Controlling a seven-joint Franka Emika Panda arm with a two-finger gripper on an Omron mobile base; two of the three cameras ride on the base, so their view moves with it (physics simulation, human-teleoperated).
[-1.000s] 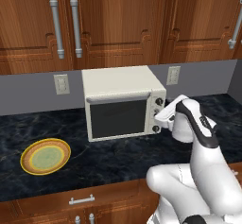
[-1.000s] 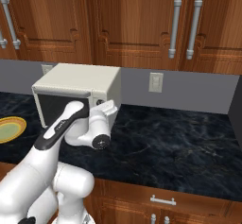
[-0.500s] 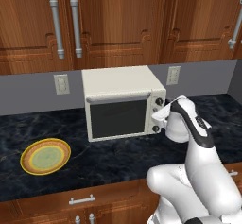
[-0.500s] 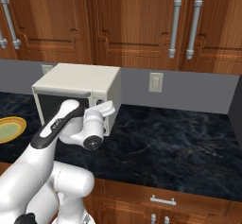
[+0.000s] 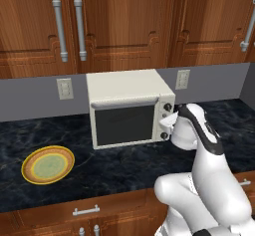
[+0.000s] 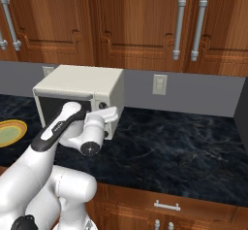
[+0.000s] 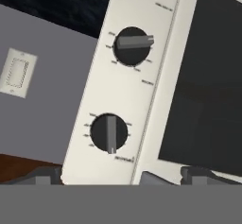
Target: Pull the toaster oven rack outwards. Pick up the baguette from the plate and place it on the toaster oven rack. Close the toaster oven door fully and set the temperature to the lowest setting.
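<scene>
The toaster oven [image 5: 130,108] is being kept on the dark counter [image 5: 124,165] with its door [image 5: 124,124] shut. The gripper [image 5: 173,122] is being held open right at the knob panel, where 2 knobs [image 7: 133,45] are being faced. The plate [image 5: 48,165] is being left bare, well apart.

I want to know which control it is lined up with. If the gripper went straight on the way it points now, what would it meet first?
Most likely the toaster oven's knob panel: in the hand view the open gripper faces the lower knob. Exact depth is unclear.
</scene>
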